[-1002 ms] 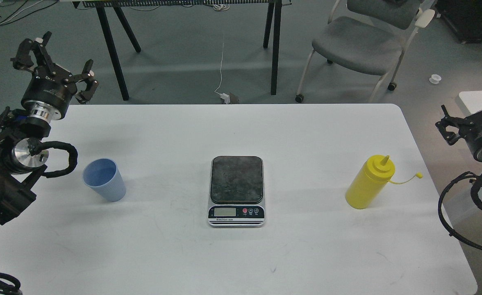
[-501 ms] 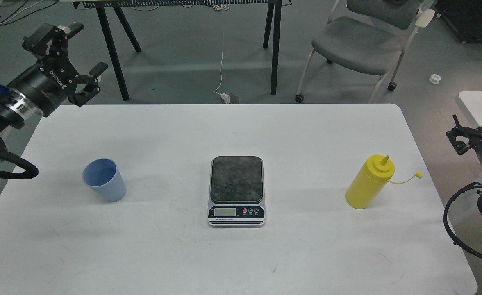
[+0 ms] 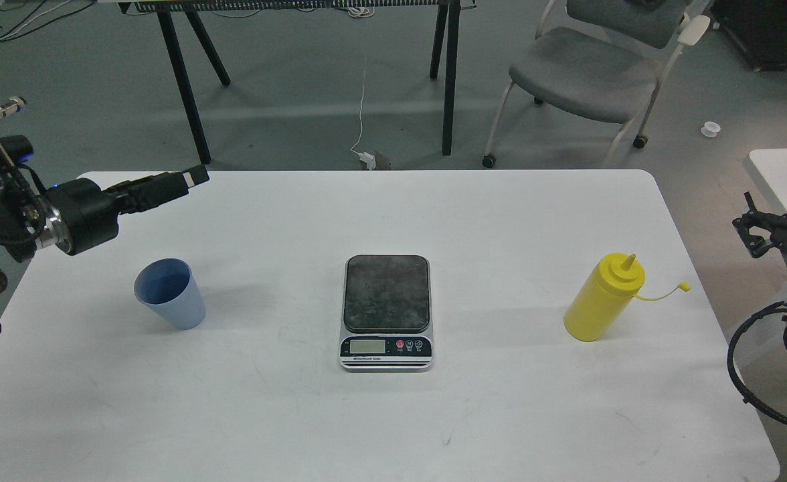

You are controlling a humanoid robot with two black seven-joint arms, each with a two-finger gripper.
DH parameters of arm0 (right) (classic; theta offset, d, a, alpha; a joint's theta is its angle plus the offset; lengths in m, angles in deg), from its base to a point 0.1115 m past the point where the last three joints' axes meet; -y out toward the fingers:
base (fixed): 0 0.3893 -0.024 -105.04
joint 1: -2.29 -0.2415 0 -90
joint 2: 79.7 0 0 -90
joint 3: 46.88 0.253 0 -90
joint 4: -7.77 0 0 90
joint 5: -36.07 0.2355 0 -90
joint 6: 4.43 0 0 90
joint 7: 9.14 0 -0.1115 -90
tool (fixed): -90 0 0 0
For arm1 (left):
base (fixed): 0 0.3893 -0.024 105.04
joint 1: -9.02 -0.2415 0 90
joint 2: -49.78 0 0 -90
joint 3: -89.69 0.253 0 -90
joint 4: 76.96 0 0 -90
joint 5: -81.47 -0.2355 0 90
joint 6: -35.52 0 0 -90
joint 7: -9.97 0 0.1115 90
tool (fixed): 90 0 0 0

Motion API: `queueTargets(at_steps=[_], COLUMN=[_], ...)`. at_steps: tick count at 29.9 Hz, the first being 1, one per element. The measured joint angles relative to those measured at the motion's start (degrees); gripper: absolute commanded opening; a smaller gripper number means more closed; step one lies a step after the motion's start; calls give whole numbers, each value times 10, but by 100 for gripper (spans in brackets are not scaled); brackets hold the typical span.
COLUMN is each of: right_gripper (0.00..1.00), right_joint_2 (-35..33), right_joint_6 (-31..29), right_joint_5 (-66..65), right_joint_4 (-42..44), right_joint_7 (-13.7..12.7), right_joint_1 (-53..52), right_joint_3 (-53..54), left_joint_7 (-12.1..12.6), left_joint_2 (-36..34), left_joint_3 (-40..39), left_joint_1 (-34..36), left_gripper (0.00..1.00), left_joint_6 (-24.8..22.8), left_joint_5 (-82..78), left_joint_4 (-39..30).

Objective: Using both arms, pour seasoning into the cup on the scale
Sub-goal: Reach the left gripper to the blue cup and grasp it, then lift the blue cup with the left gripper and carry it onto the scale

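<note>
The light blue ribbed cup (image 3: 169, 294) stands upright on the white table (image 3: 393, 422), left of centre. The scale (image 3: 386, 311) lies in the middle, its dark plate bare. The yellow seasoning bottle (image 3: 602, 298) stands at the right, with its tethered cap (image 3: 683, 286) hanging off to the right. My left gripper (image 3: 189, 178) points right over the table's back left, above and behind the cup; it is seen side-on, so its fingers overlap. My right gripper (image 3: 753, 231) is off the table's right edge, right of the bottle, dark and small. Both hold nothing.
A grey chair (image 3: 587, 67) and black table legs (image 3: 186, 87) stand on the floor behind the table. A white cable and plug (image 3: 367, 157) lie near the back edge. A second white surface (image 3: 778, 171) sits at far right.
My left arm has swung down and turned, so its gripper now points right, high over the back left of the table. My right gripper has drawn slightly right and down. Cup, scale and bottle have not moved.
</note>
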Motion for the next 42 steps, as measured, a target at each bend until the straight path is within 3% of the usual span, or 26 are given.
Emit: queueTargets(at_steps=[8, 12, 16, 22, 31, 37, 42], right_gripper=[99, 99, 99, 99, 99, 99, 99], right_joint_2=[-1, -1, -1, 2, 3, -4, -14], right_joint_6=[0, 0, 0, 0, 0, 0, 0], right_joint_5=[0, 0, 1, 1, 0, 0, 0], right_joint_4=[-4, -4, -4, -4, 0, 2, 2], right_joint_7=[0, 0, 1, 1, 1, 2, 2], right_joint_1=[1, 2, 2, 2, 2, 10, 15], right_joint_3=[2, 2, 4, 9, 9, 11, 17], left_joint_7=[0, -1, -3, -3, -9, -11, -12], left_joint_2=[2, 7, 8, 10, 10, 18, 30], left_joint_3=[79, 108, 133, 144, 147, 146, 145], left_joint_1=[1, 1, 2, 1, 4, 30, 123], left_gripper=[83, 56, 44, 10, 0, 0, 0], left_joint_6=[50, 66, 74, 76, 75, 70, 4], left_joint_5=[-95, -98, -98, -96, -92, -91, -90], left_joint_4=[59, 93, 108, 112, 114, 100, 43])
